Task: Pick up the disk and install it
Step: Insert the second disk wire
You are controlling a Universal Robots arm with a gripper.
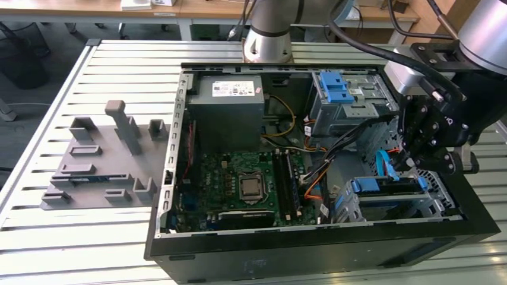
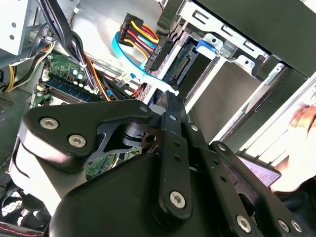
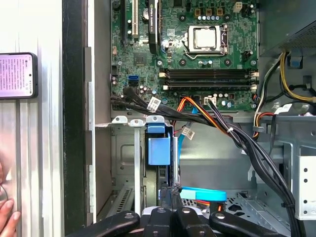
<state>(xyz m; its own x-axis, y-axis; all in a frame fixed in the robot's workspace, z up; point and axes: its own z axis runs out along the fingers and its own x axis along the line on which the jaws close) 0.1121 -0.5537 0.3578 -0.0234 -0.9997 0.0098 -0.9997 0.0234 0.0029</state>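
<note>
1. The gripper [image 1: 414, 159] hangs inside the open computer case [image 1: 237, 249], over the drive bay at the exterior view's right.
2. Its fingers [image 3: 170, 200] stand narrow, pressed close together; whether they pinch anything cannot be told.
3. The disk [image 1: 384, 186], with its blue carrier, sits on edge in the metal bay [image 1: 431, 205] just below the gripper; the first wrist view shows its blue tab [image 3: 159, 148] just ahead of the fingertips.
4. A blue flat cable [image 2: 129, 55] curves beside the disk's connector end.
5. A phone [image 3: 17, 75] lies on the table outside the case, with a person's hand [image 3: 6, 213] near it.
</note>
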